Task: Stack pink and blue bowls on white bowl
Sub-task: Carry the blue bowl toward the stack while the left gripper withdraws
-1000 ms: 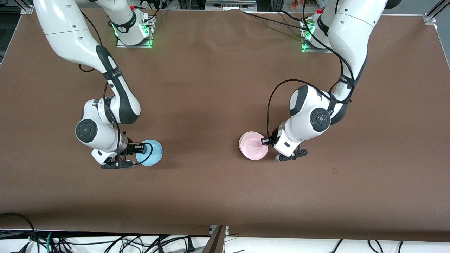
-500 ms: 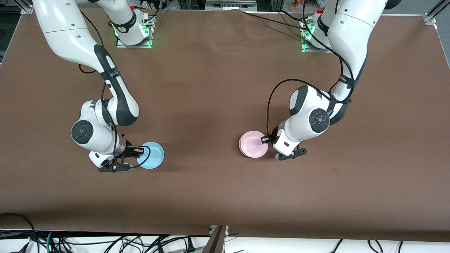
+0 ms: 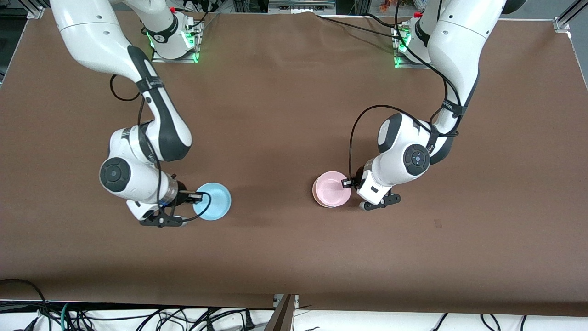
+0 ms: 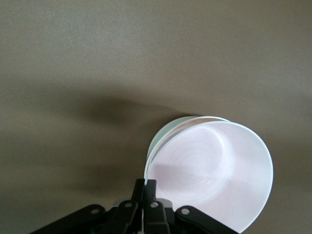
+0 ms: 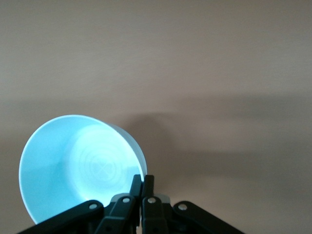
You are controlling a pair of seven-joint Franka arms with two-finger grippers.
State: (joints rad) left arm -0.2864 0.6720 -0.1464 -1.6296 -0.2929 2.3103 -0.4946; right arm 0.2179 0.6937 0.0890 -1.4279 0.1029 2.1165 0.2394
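**Desk:** What does the overhead frame show at the right arm's end of the table?

**Photographer:** The right gripper (image 3: pixel 195 197) is pinched on the rim of the blue bowl (image 3: pixel 212 208). From the right wrist view, both fingers (image 5: pixel 142 187) are pressed together over the edge of the blue bowl (image 5: pixel 80 165), one inside the rim and one outside. The bowl tilts, its open face turned toward the wrist camera, and in that view it hangs above the brown table (image 5: pixel 195 73) with its shadow falling on the cloth. It is over the part of the table toward the right arm's end, well apart from the other bowls.

**Desk:** And the left arm?

**Photographer:** The left gripper (image 3: pixel 347 183) is clamped on the rim of the pink bowl (image 3: pixel 332 189). The left wrist view shows the fingers (image 4: pixel 144 190) closed on the edge of the pink bowl (image 4: pixel 214 170). A second, paler rim curves out from under it, which is the white bowl (image 4: pixel 163 134), with the pink one sitting inside it at a slight tilt. In the front view a thin pale edge of the white bowl (image 3: pixel 314 191) shows along the side of the pink one that faces the right arm.

**Desk:** Where is that pair?

**Photographer:** On the brown table (image 3: pixel 285 115), near the middle, toward the left arm's end, level with the blue bowl.
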